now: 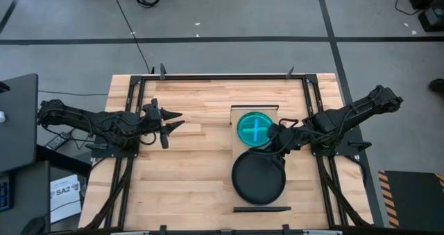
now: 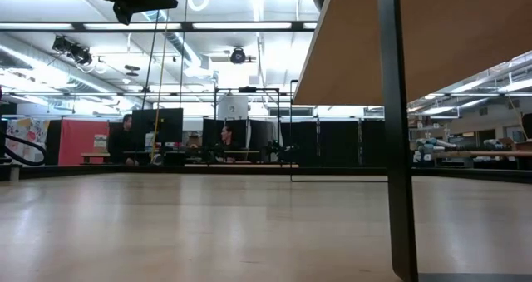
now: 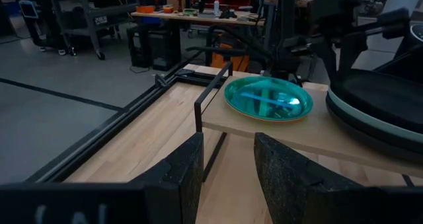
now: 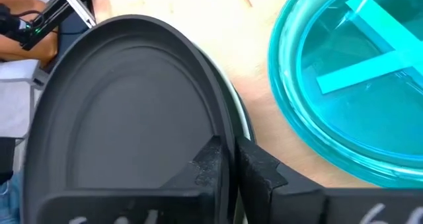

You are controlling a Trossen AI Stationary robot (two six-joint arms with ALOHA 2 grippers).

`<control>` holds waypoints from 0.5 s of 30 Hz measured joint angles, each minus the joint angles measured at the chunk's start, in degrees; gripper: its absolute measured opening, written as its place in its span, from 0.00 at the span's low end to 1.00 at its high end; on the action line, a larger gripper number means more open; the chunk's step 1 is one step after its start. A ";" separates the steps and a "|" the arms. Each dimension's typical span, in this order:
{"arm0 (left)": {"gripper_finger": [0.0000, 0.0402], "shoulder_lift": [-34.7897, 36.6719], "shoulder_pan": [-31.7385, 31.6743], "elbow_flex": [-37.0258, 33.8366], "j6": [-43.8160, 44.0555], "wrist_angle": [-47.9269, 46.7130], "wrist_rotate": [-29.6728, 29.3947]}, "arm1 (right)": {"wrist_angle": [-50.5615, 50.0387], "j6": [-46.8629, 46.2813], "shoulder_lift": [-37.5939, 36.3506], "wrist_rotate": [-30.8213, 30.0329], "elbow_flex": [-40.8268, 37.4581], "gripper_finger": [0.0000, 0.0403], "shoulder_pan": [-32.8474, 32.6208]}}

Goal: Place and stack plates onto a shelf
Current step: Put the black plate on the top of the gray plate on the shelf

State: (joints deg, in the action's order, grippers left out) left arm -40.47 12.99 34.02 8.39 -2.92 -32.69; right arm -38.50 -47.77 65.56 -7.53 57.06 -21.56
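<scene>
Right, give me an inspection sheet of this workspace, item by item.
Surface: pale wood tabletop in a dark frame.
Job's things: teal plate lies flat on the shelf; black plate sits over a pale plate rim on the shelf's other end.
Clutter: nothing seen.
Grippers: right claw is shut on the black plate's rim; left claw is open, above bare table, away from the shelf.
Cables: black cable crosses the floor beyond the table.
Surroundings: grey floor; people seated at desks in the room behind.

overhead view straight down, low view level under the shelf (image 2: 366, 41), wrist views close, sharing teal plate (image 3: 268, 98)
</scene>
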 joint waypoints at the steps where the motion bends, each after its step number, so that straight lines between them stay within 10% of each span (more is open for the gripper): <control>1: 0.35 0.00 0.00 0.00 -0.05 -0.02 -0.01 | 0.18 0.00 0.00 0.00 0.00 0.12 0.00; 15: 0.35 0.00 0.00 0.00 -0.10 0.00 0.00 | 2.99 1.69 -0.04 -0.32 0.00 0.32 0.04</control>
State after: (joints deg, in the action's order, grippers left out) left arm -40.47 12.99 34.02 8.29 -2.92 -32.69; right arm -35.51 -46.08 65.52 -7.85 57.06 -21.52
